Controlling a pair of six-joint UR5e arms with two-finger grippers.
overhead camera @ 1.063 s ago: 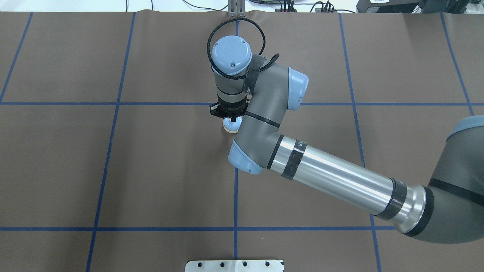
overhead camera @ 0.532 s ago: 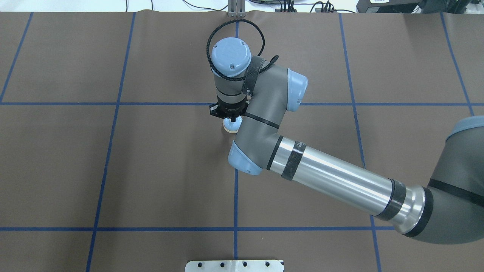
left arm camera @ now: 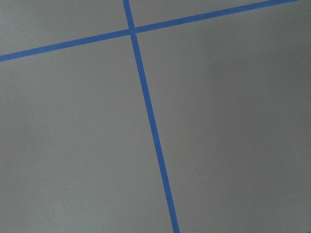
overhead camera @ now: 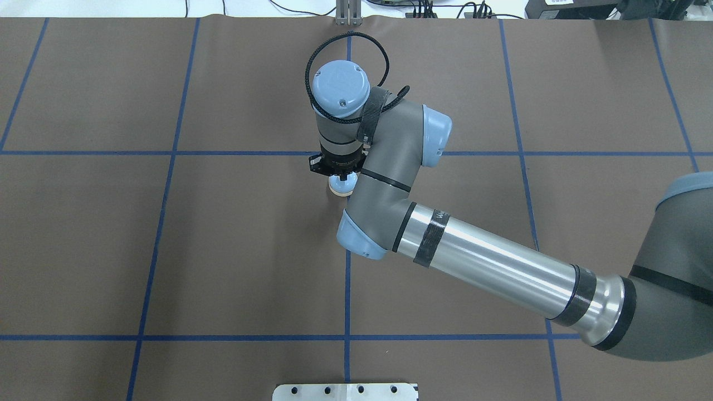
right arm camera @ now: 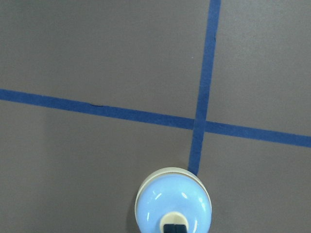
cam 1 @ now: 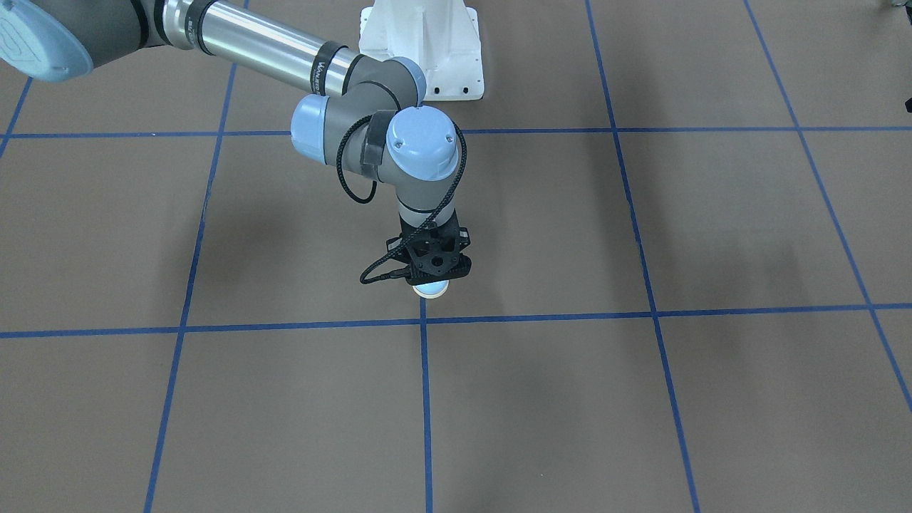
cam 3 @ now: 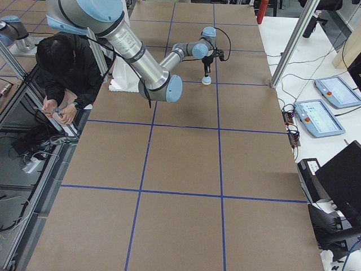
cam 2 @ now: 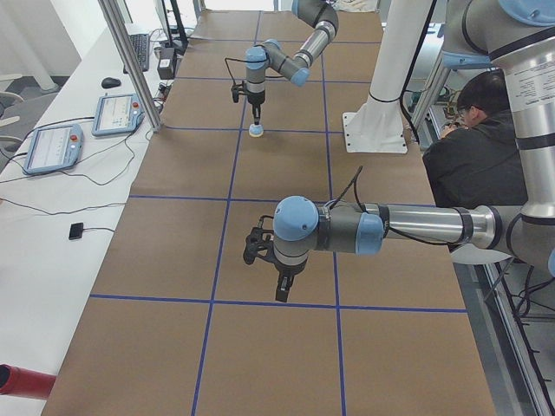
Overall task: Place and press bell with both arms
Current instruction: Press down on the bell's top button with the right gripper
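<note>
The right gripper (overhead camera: 343,176) is pointed straight down with its fingers closed together, and the dark tip is seen on the cream button (right arm camera: 175,217) of the light-blue call bell (right arm camera: 163,199). The call bell is stood upright near the middle of the tabletop (overhead camera: 223,250), well away from every corner, with its rim touching a blue tape line (right arm camera: 205,73). The left gripper (cam 2: 279,293) is held towards the table's left end; whether it is open or closed cannot be told.

Glossy smooth plastic-looking bell (right arm camera: 173,204) on matt brown table cover (right arm camera: 97,58).
</note>
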